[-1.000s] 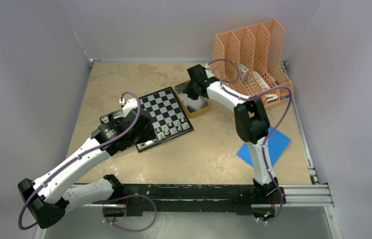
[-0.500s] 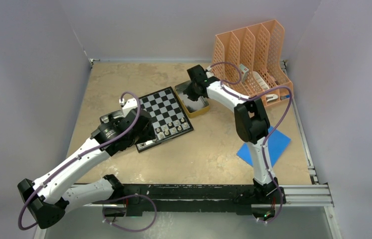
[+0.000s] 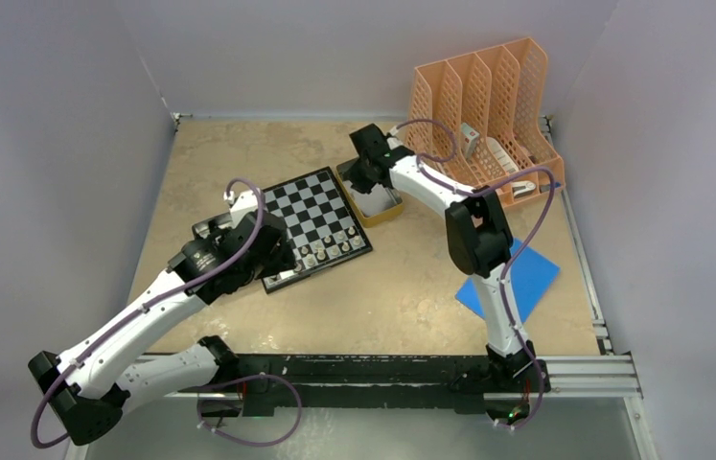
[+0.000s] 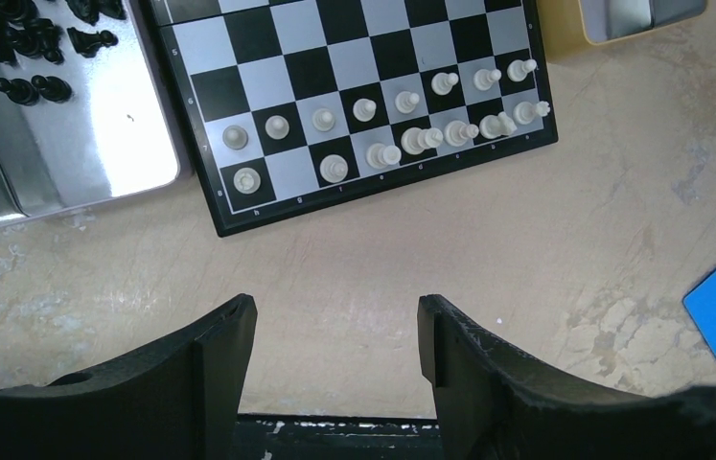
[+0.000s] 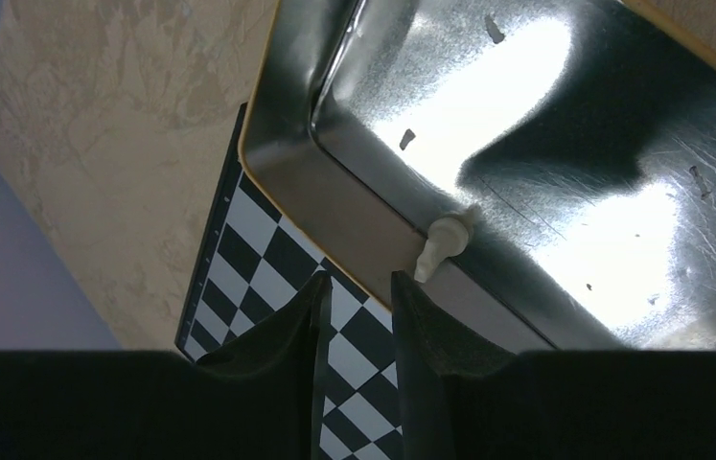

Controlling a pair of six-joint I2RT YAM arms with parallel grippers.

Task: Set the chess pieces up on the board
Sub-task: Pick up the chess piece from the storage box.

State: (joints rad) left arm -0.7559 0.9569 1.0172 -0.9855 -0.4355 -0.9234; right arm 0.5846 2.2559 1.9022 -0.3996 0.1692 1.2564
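Note:
The board [image 3: 315, 213] lies mid-table. Silvery-pale pieces [image 4: 402, 120] fill its two near rows but for one empty square. Black pieces [image 4: 28, 48] lie in a shiny metal tray [image 4: 95, 144] left of the board. My left gripper [image 4: 337, 321] is open and empty over bare table just in front of the board's near edge; in the top view it [image 3: 263, 259] is at the board's near left corner. My right gripper [image 5: 358, 287] hangs over the left rim of the yellow-edged metal tray [image 5: 334, 201], jaws a narrow gap apart with nothing between. One pale piece [image 5: 442, 244] lies against that tray's inner wall, just right of the fingertips.
An orange file rack [image 3: 488, 105] stands at the back right. A blue sheet [image 3: 517, 278] lies on the table at the right, beside the right arm. A black rail [image 3: 382, 369] runs along the near edge. Grey walls close in the left, back and right sides.
My right gripper has shifted a little left over the yellow-edged tray. My left arm has drawn back slightly towards the left. The pieces on the board have not moved.

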